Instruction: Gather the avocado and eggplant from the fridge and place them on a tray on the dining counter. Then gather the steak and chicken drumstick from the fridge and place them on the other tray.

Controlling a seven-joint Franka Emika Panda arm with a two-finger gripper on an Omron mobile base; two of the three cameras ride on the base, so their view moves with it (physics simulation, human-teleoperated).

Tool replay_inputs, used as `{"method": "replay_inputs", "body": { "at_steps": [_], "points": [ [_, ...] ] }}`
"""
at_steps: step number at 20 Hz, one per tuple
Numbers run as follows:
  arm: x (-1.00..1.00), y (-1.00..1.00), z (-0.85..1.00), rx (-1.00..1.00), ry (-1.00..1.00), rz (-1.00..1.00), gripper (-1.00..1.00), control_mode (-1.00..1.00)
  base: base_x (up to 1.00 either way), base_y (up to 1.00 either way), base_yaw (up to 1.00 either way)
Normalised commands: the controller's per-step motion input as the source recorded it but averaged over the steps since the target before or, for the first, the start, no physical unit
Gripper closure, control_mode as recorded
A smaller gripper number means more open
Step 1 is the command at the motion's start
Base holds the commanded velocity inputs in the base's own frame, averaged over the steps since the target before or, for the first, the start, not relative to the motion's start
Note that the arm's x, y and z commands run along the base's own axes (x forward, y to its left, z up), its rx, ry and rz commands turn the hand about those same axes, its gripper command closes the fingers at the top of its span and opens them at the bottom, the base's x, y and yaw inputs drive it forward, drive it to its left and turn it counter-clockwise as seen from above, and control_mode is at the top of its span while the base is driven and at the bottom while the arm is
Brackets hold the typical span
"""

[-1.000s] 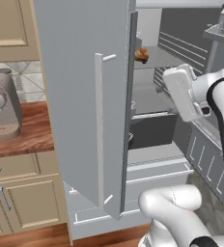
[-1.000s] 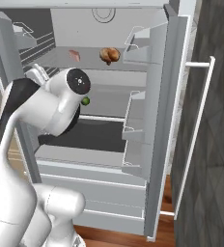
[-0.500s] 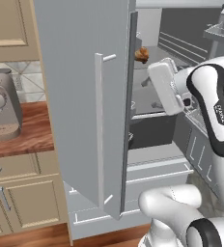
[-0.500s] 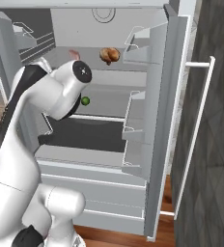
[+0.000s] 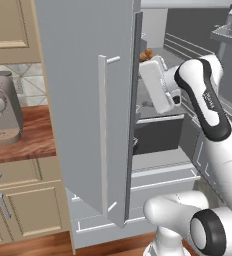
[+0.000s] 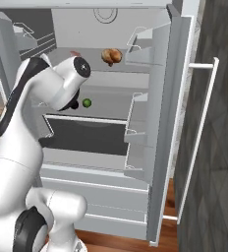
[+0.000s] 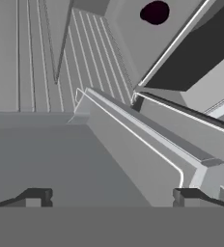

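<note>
Swinging leftward over the past second, the arm now reaches deeper into the open fridge, its wrist turned toward the inside of the left door.

Left base view: the fridge door (image 5: 88,115) stands open on the left, its edge just beside the arm's white hand; a wider swing risks clipping that edge. A brown chicken drumstick (image 5: 147,54) sits on the upper shelf behind the hand. A coffee machine (image 5: 3,112) stands on the bench, well apart.

Right base view: the avocado (image 6: 87,103), small and green, rests on the middle shelf just beside the arm's hand, which could knock it. The drumstick lies above it, and the door bins (image 6: 138,118) narrow the room on the right.

Hand view: the tool (image 7: 111,195) is spread wide and empty facing the rim of a left door bin. A dark purple shape, probably the eggplant (image 7: 155,11), lies far ahead; the rim between could catch a fingertip.
</note>
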Motion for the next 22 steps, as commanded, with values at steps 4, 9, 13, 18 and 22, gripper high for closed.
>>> {"method": "replay_inputs", "body": {
  "at_steps": [4, 9, 13, 18, 22],
  "points": [
    [0.33, 0.26, -0.01, 0.03, 0.03, 0.02, -1.00, -1.00, 0.00, 0.00, 0.00],
    [0.23, 0.31, -0.04, 0.01, 0.01, 0.03, -1.00, -1.00, 0.00, 0.00, 0.00],
    [0.14, 0.31, -0.02, 0.01, 0.00, 0.05, -1.00, -1.00, 0.00, 0.00, 0.00],
    [-0.02, 0.50, -0.01, 0.00, 0.00, 0.08, -1.00, -1.00, 0.00, 0.00, 0.00],
    [-0.32, 0.70, 0.00, 0.00, -0.01, 0.13, -1.00, -1.00, 0.00, 0.00, 0.00]
  ]
}}
